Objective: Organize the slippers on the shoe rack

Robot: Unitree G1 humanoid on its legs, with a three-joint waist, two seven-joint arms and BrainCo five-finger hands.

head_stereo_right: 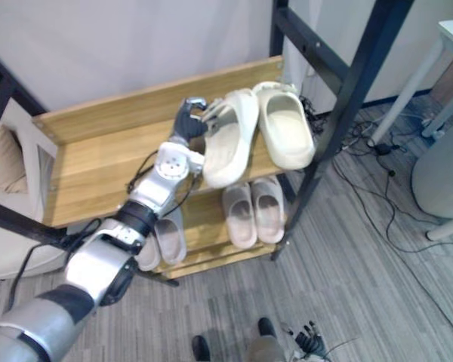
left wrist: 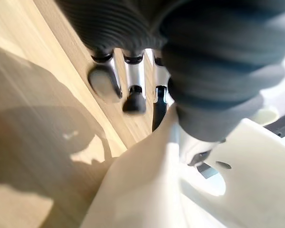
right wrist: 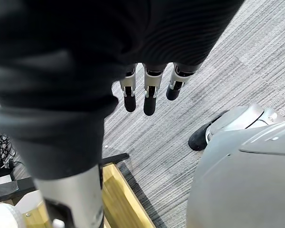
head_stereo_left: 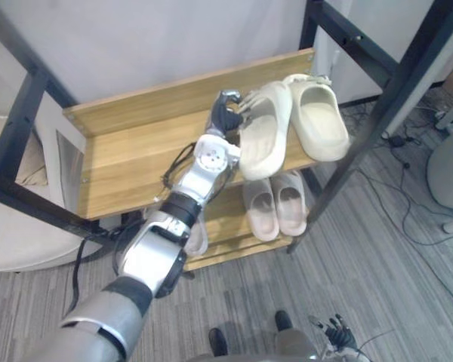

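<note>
Pinching the cream slipper, apparently, left hand fingers behind its edge; right hand fingers straight.

Silver-grey left arm of smooth rounded shells, with black bands at the joints. Pale round disc with small dark dots at the wrist. Left hand under a dark ribbed cover, with silver fingers ending in dark rounded tips. Right hand alike: black ribbed cover, silver jointed fingers in a row, dark tips.
</note>
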